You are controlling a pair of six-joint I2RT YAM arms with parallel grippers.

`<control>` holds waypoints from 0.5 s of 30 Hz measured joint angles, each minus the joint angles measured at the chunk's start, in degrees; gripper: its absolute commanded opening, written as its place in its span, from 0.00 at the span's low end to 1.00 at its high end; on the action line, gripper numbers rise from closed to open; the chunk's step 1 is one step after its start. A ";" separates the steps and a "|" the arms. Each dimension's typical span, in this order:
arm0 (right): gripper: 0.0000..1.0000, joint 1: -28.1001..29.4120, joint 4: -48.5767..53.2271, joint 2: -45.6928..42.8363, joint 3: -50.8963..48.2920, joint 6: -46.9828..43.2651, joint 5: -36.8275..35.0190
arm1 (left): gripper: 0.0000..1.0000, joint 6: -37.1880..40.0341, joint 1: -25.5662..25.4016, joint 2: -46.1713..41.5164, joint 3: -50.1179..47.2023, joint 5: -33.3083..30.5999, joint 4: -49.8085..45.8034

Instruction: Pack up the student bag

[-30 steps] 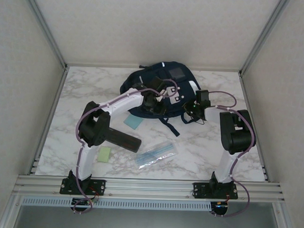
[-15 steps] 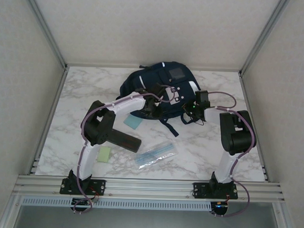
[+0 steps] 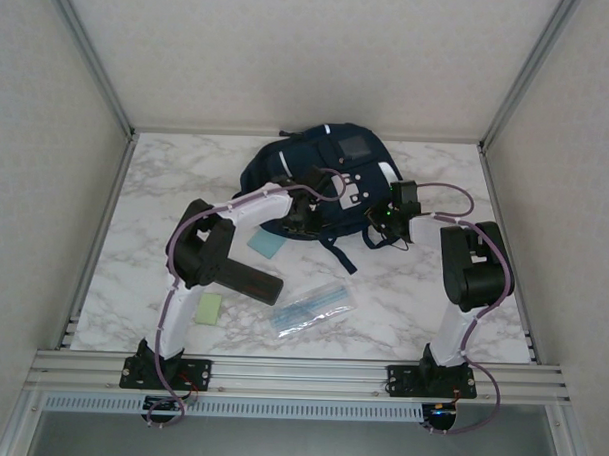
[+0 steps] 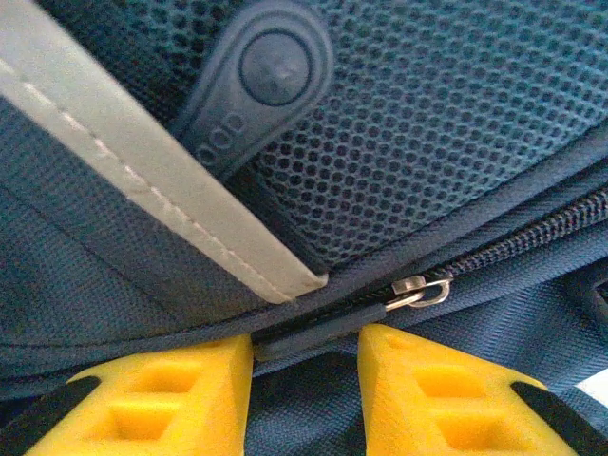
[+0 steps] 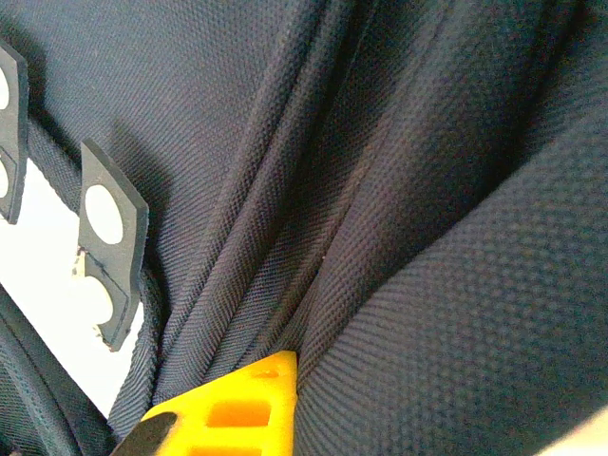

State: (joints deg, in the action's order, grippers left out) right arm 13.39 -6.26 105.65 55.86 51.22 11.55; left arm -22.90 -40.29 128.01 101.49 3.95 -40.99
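Note:
The student bag (image 3: 327, 169), dark navy with a grey square patch, lies at the back middle of the table. My left gripper (image 3: 303, 218) is pressed to its near side. In the left wrist view the yellow fingertips (image 4: 214, 366) stand a little apart, and the gripper (image 4: 304, 347) is open. The dark zipper pull (image 4: 323, 332) lies across the gap, next to the metal slider (image 4: 418, 290). My right gripper (image 3: 378, 219) is at the bag's right side. It (image 5: 304, 380) is shut on a fold of the bag's fabric (image 5: 427, 285), which hides one finger.
A black rectangular case (image 3: 245, 279) lies under the left arm. A green pad (image 3: 210, 308), a light blue pad (image 3: 267, 244) and a clear plastic pouch (image 3: 315, 306) lie in front of the bag. Dark straps (image 3: 342, 254) trail toward me. Metal frame posts border the table.
My left gripper has come down onto the bag's near side and its jaws have narrowed around the zipper pull. The right arm has stayed put.

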 measured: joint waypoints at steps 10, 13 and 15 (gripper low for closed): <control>0.05 0.02 0.02 -0.11 -0.11 -0.04 -0.66 | 0.10 0.90 0.44 0.87 0.94 2.01 -1.73; 0.05 0.02 0.07 -0.11 -0.11 -0.20 -0.74 | 0.16 2.05 0.44 0.66 0.37 2.60 -1.31; 0.05 0.07 0.13 -0.11 -0.11 -0.22 -0.94 | 0.21 2.84 0.44 0.57 0.07 3.30 -0.92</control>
State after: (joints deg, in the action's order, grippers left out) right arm 13.45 -6.13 105.54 55.75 51.00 10.61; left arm -20.05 -39.86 128.57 101.56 7.25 -41.91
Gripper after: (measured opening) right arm 0.075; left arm 0.175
